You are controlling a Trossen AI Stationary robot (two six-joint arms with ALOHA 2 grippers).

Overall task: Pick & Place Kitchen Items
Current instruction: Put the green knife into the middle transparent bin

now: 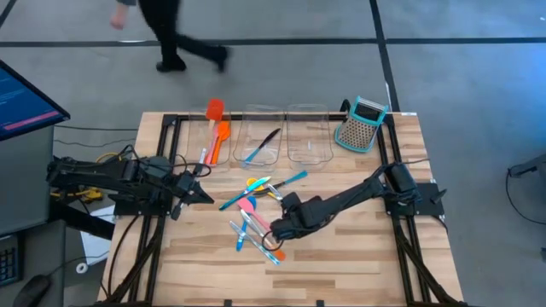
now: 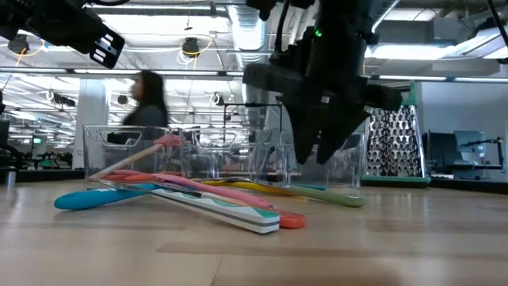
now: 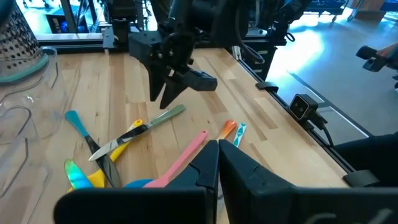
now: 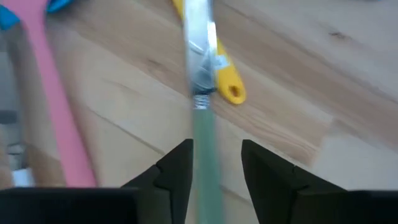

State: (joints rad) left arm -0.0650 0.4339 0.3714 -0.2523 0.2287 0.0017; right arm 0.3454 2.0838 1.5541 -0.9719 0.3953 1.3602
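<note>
The right gripper (image 1: pixel 275 234) hung low over the loose pile of utensils (image 1: pixel 256 217) in the middle of the wooden surface (image 1: pixel 358 247). Its fingers (image 4: pixel 180 168) stood parted on either side of a pale green handle (image 4: pixel 205 155) — the right wrist view showed a gap on each side of that handle, so nothing was clamped. The green-handled tool ran on into a metal blade (image 4: pixel 200 37) that lay across a yellow handle (image 4: pixel 227 84), with a pink spoon handle (image 4: pixel 53 106) just beside them.

In the low view the pile spread flat on the boards: a teal spoon (image 2: pixel 95 199), a pink one (image 2: pixel 214 191), and a white and teal piece (image 2: pixel 238 216) touching an orange tip (image 2: pixel 290 221).

The left gripper (image 1: pixel 203 194) rested above the left part of the surface, near the pile yet apart from it, its fingers (image 3: pixel 208 171) pressed together and holding nothing.

Farther back stood three clear bins in a row. The left bin (image 1: pixel 194 143) held orange and red spatulas (image 1: pixel 217 128), the middle bin (image 1: pixel 259 115) a knife with a black blade (image 1: pixel 270 139) and a blue handle (image 1: pixel 252 157). The right bin (image 1: pixel 309 136) stood next, and beside it a teal-and-grey box grater (image 1: pixel 361 124).

Beyond the surface — on the floor — a person (image 1: pixel 175 34) walked past.
</note>
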